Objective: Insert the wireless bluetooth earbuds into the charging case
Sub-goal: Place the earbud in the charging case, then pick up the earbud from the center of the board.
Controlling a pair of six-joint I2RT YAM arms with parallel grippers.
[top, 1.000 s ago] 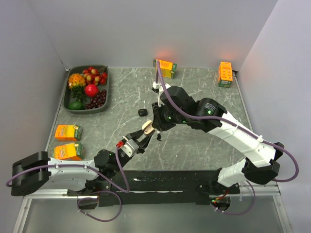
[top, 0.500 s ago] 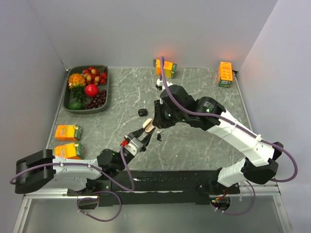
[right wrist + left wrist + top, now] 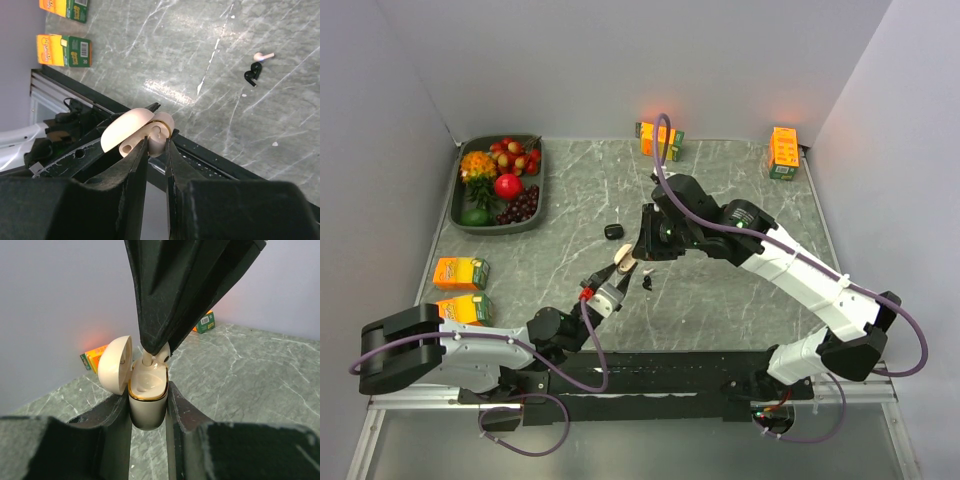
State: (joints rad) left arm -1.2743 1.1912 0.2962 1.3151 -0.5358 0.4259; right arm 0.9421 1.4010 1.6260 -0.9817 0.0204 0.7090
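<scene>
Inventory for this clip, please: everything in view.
marble-pattern table: 1, grey-green, under everything
dark rounded tray of assorted fruit: 1, dark grey, far left corner
orange juice cartons: 4, orange and green; two near left, one back centre, one back right
cream charging case: 1, cream, lid open, in the left gripper
held whitish plastic earbud: 1, whitish, in the right gripper at the case's opening
loose whitish plastic earbud: 1, whitish, lying on the table
black plastic earbuds: 2, black, beside the loose whitish one
small black rounded object: 1, black, on the table; unidentifiable
left gripper: 1, black, shut on the case
right gripper: 1, black, shut on the held earbud
</scene>
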